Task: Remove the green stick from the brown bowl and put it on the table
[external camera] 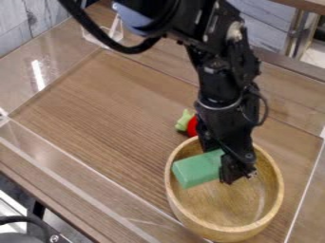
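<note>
The green stick is a small green block held tilted just inside the left part of the brown bowl. My gripper points almost straight down into the bowl and is shut on the stick's right end, with its dark fingers hiding that end. The stick's left end is just inside the bowl's rim. The bowl stands on the wood-grain table at the front right.
A red strawberry-like toy with green leaves lies on the table just behind the bowl, beside the arm. Low clear plastic walls border the tabletop on the left and front.
</note>
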You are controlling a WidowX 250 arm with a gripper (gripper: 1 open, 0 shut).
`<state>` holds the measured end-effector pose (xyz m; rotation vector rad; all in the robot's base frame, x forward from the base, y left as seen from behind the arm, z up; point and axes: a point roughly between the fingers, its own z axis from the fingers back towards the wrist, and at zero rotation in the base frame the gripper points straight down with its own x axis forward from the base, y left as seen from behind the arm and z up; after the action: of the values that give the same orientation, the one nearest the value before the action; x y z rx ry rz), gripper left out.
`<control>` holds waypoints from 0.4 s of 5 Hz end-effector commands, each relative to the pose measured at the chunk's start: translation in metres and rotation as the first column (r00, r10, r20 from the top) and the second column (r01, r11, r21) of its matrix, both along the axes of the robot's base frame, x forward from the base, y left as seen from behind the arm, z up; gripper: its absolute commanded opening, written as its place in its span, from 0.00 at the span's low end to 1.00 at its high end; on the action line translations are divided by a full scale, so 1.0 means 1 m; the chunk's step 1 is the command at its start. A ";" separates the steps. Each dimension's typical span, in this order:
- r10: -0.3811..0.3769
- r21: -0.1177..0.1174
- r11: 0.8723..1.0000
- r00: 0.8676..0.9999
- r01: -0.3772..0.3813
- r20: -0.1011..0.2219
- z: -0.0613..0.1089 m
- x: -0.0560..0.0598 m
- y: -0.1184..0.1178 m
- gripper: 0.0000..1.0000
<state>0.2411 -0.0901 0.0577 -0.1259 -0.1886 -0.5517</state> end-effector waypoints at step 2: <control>0.084 0.004 0.996 0.995 -0.084 0.061 0.039 0.008 -0.013 0.00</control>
<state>0.2397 -0.0992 0.0799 -0.0876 -0.1832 -0.4720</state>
